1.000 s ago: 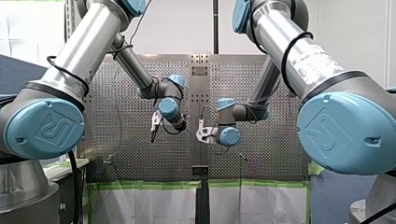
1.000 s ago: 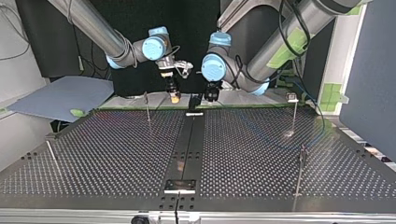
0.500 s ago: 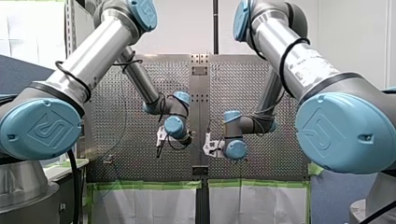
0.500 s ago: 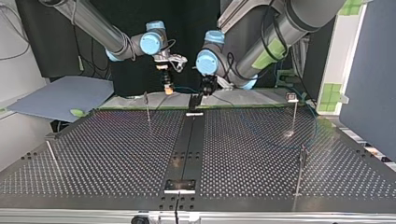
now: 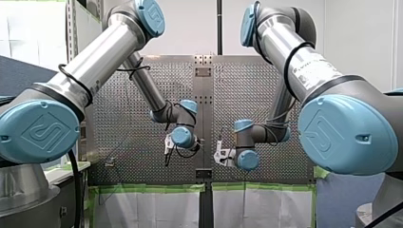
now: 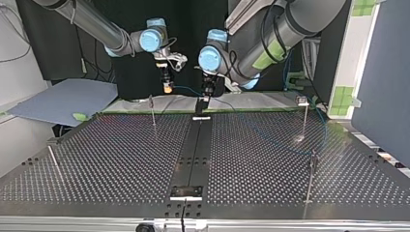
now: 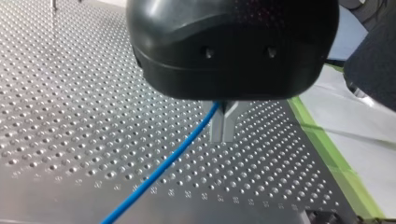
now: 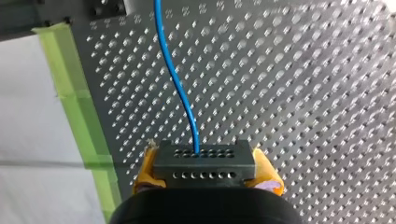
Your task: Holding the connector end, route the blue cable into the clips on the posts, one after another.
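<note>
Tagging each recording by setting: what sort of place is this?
Probably a robotics lab test cell: a perforated metal table with clip posts, green tape along its edge, and a blue cable ending in a black connector.

The cable [image 8: 180, 88] was bright blue, the desk [image 8: 303, 93] silver-grey with a regular grid of holes, tape [image 8: 77, 98] at its edge was light green, connector [image 8: 204, 161] dark grey with two rows of holes, my right pincer [image 8: 205, 169] had yellow pads [image 8: 145, 170], my left pincer [image 7: 223, 135] was black-bodied.
</note>
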You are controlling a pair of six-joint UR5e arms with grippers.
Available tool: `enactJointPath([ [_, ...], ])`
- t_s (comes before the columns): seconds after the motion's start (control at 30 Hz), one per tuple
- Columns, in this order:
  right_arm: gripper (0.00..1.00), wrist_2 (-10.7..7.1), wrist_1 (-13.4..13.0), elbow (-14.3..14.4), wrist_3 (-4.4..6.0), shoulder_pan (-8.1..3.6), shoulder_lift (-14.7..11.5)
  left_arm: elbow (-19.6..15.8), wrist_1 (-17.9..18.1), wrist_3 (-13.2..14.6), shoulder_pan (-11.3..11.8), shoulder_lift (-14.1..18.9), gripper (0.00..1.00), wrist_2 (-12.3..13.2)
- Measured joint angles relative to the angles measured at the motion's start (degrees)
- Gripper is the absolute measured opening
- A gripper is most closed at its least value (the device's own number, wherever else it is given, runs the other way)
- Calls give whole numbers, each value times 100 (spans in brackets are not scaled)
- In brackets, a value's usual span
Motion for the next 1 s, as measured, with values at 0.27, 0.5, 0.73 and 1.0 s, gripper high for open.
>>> enactJointPath([
  [0.27, 0, -41, -414, 115, 21, -102, 55, 0, 259, -23, -197, -4, 0, -78],
  [0.5, 0, -44, -529, 119, 18, -166, 331, 0, 488, -108, -366, -226, 0, -43],
  [0.73, 0, -32, -554, 122, 5, -207, 559, 1, 880, -322, -472, -621, 0, 37],
  [1.0, 0, 39, -738, 310, 12, -324, 576, 2, 1115, -376, -578, -1057, 0, 113],
])
